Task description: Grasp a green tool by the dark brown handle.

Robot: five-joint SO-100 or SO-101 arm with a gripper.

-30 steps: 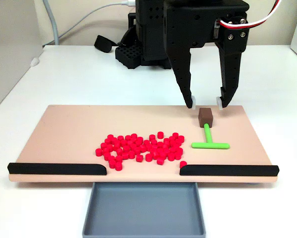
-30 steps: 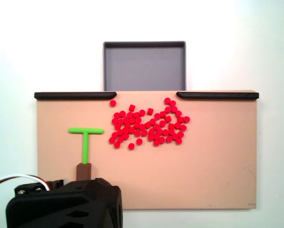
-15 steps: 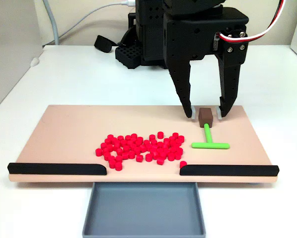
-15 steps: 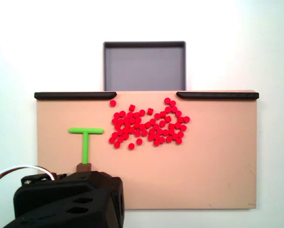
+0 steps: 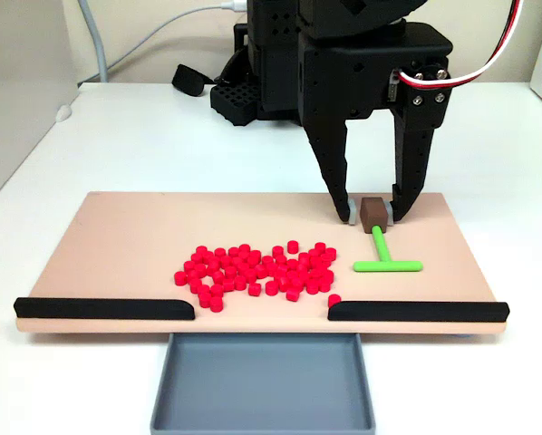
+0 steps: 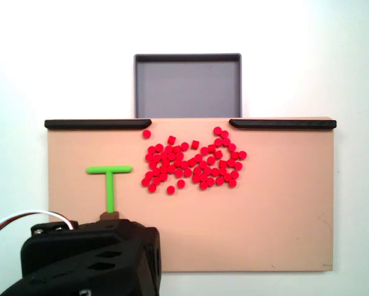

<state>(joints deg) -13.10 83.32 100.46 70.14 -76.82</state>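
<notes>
The green tool [image 5: 380,245] lies on the tan board [image 5: 126,227], right of centre in a fixed view, its crossbar toward the front. At its far end sits the dark brown handle [image 5: 374,212]. My gripper [image 5: 373,217] reaches straight down over it, and its white-padded fingertips [image 5: 353,216] stand at the cube's two sides, only the right one touching it, low at the board. In the fixed view from above, the green tool [image 6: 109,185] points down toward the arm's black body [image 6: 92,259], which covers the fingers and leaves a sliver of the dark brown handle [image 6: 109,216] showing.
A pile of small red cylinders [image 5: 253,270] lies left of the tool. Two long black bars [image 5: 103,309] [image 5: 416,312] line the board's front edge with a gap between them. Below the gap sits a grey tray [image 5: 262,385]. The arm's base [image 5: 262,91] stands behind the board.
The gripper came down around the brown cube and its fingers drew in toward it. The tool shifted slightly sideways on the board.
</notes>
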